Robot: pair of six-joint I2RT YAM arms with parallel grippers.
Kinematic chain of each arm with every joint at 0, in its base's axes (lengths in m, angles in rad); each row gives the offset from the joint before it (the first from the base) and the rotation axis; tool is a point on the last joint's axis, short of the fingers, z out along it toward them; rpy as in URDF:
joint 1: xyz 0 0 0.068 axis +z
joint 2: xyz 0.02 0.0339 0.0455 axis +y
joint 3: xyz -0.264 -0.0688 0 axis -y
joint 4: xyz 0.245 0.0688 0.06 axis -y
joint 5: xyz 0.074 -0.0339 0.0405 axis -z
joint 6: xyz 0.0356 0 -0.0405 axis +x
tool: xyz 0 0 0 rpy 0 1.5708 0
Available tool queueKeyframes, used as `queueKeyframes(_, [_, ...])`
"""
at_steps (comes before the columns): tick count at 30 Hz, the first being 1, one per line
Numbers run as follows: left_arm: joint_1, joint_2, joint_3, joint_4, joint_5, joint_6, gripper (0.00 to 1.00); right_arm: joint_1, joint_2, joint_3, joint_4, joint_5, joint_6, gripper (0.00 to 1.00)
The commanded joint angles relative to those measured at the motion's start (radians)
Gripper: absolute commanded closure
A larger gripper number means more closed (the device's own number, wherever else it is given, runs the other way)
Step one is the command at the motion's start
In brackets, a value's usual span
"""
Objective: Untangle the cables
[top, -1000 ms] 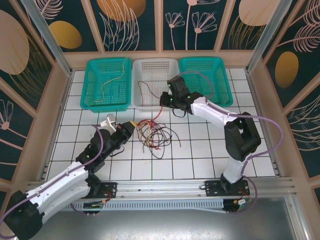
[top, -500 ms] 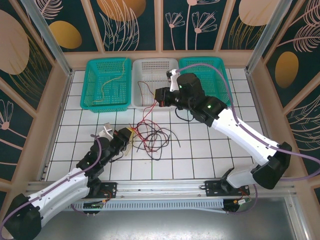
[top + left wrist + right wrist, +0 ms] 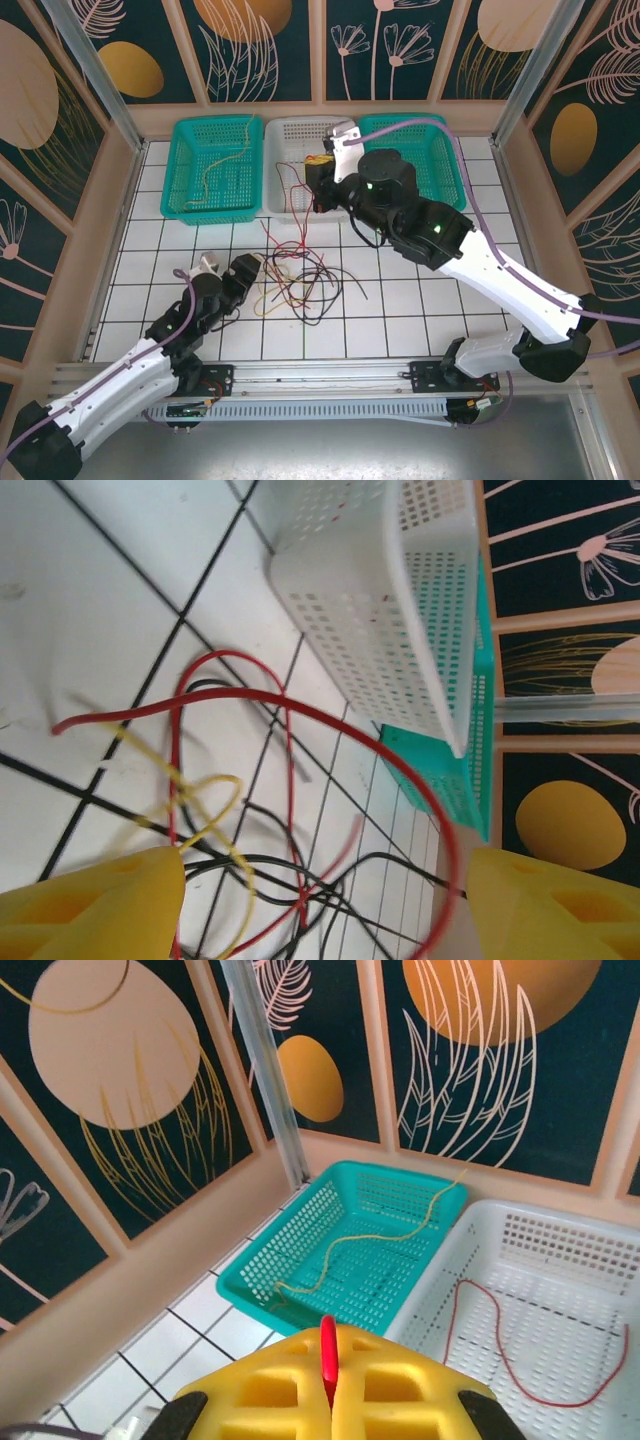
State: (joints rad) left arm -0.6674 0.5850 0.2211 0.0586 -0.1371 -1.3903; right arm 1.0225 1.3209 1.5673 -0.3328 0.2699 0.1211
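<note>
- I have the right gripper [image 3: 328, 1385] pinched fully closed on a thin red cable [image 3: 328, 1352], which sticks up from the seam between its yellow fingers [image 3: 260, 1400].
- From above, the right gripper [image 3: 318, 172] hangs over a white perforated plastic basket [image 3: 290, 130]. The tangle of thin red, yellow and black cables [image 3: 300, 280] lies on the white tiled table [image 3: 400, 310] well behind it, toward the arm bases.
- The left gripper [image 3: 257, 267] sits low, just beside that tangle.
- In its wrist view the left gripper [image 3: 320, 900] is spread wide and holds nothing; the loops lie on the tiles ahead, between its two fingers.
- One red strand makes a tall arch, a yellow one curls into a small loop, and black ones cross beneath.
- Ahead of and below the right gripper, a single thin yellow cable [image 3: 370, 1238] snakes across a teal plastic mesh basket [image 3: 300, 1260]. A red loop [image 3: 500, 1335] lies in the white basket [image 3: 560, 1250] beside it; I cannot tell whether that loop belongs to the gripped cable.
</note>
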Motion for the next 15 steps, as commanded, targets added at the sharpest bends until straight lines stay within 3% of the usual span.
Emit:
queueKeyframes(1, [0.004, 0.021, 0.166, -0.06, -0.021, 0.199, 0.25, 0.042, -0.022, -0.027, 0.093, 0.126, -0.111, 1.0])
queueKeyframes(8, [0.015, 0.186, 0.621, -0.334, -0.174, 0.526, 0.18, 0.098, -0.051, -0.121, 0.174, 0.147, -0.161, 1.0])
queueKeyframes(15, [0.043, 0.401, 0.822, -0.286, -0.001, 0.769, 0.17, 0.093, -0.061, -0.17, 0.201, 0.107, -0.143, 1.0])
